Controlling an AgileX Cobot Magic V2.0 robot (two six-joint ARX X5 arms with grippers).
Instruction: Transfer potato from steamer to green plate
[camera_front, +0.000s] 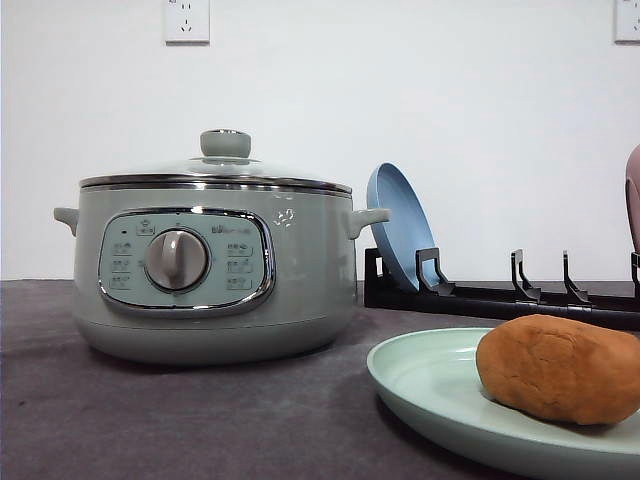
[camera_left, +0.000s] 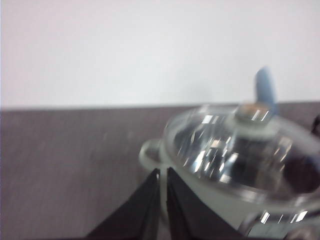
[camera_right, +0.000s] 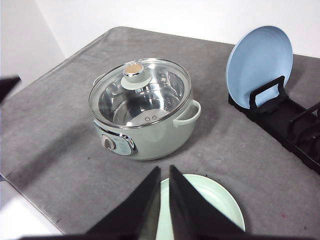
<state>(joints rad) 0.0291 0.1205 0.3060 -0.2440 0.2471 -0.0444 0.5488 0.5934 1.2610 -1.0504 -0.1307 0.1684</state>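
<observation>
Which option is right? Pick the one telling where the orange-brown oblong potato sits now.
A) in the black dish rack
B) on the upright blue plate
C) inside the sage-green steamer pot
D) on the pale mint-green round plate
D: in the front view the orange-brown oblong potato rests on the pale mint-green round plate, apart from the lidded sage-green steamer pot.

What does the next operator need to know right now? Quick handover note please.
Left claw: shut, empty, beside the steamer.
Right claw: shut, empty, above the green plate.
Potato lies on the green plate at front right.
Steamer's glass lid is on; pot looks empty inside.
Blue plate stands in the black rack.
Done: transfer looks complete.
Left: nothing obvious; maybe retract the arms.
</observation>
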